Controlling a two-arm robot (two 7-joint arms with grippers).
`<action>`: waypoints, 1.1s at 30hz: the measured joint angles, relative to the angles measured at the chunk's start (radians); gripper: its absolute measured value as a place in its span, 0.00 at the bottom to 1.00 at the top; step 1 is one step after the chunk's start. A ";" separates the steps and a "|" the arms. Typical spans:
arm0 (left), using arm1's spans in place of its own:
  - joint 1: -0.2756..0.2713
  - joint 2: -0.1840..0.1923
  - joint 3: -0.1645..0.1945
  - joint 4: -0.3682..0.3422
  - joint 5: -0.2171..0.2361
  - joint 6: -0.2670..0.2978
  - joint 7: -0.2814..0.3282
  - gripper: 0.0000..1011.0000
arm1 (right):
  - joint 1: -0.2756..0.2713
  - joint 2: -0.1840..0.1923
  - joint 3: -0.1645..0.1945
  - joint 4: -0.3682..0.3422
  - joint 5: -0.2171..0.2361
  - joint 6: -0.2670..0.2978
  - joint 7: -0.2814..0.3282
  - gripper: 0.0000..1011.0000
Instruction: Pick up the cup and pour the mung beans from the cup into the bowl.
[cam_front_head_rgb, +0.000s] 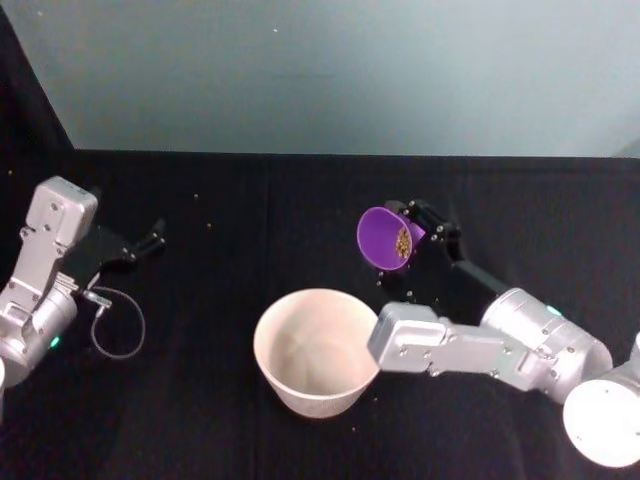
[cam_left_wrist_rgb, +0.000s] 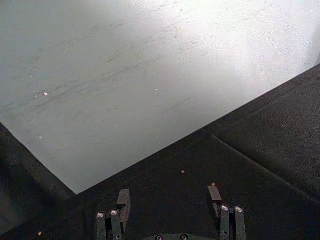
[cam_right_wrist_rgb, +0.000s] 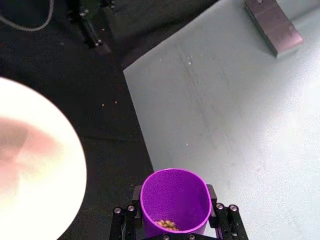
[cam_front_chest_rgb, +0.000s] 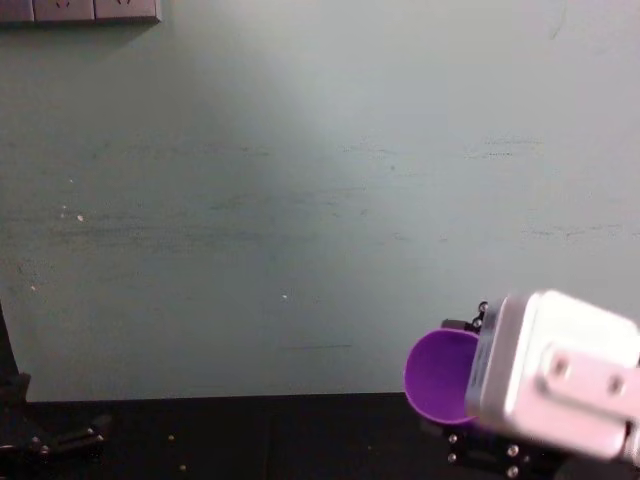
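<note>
Purple plastic, smooth and thin-walled, makes up the cup (cam_front_head_rgb: 385, 238); judge it light, moderately stiff and slippery, with a taper that could let it slide out base-first under a weak clamp. The right gripper (cam_front_head_rgb: 412, 232) holds it off the black table (cam_front_head_rgb: 250, 220), with the fingers (cam_right_wrist_rgb: 211, 192) clamped on opposite sides of the cup's body. The cup is tipped well over, its mouth turned toward 9 o'clock in the head view. It hangs at about 1 o'clock from the bowl (cam_front_head_rgb: 310, 398), near it but apart, and not yet over the opening. A small heap of mung beans (cam_front_head_rgb: 402, 241) rests against the lower wall inside; none are seen leaving. Recommended hold: across the body, as shown, with moderate force, since hard squeezing would likely ovalise the rim. The beans are loose and hard and will probably roll and bounce, so the mouth should be over the bowl before further tilt. Stray beans (cam_front_head_rgb: 209, 226) lie on the table. The left gripper (cam_left_wrist_rgb: 169, 192) is parked at about 10 o'clock from the bowl, well apart, fingers spread and empty.
</note>
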 joint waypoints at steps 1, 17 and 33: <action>0.000 0.000 0.000 0.000 0.000 0.000 0.000 1.00 | 0.000 0.000 0.000 0.000 0.000 0.000 0.000 0.72; 0.000 0.000 0.000 0.000 0.000 0.000 0.000 1.00 | 0.004 0.013 -0.068 0.001 -0.297 0.013 -0.063 0.72; 0.000 0.000 0.000 0.000 0.000 0.000 0.000 1.00 | -0.031 0.025 -0.075 -0.016 -0.408 -0.005 -0.085 0.72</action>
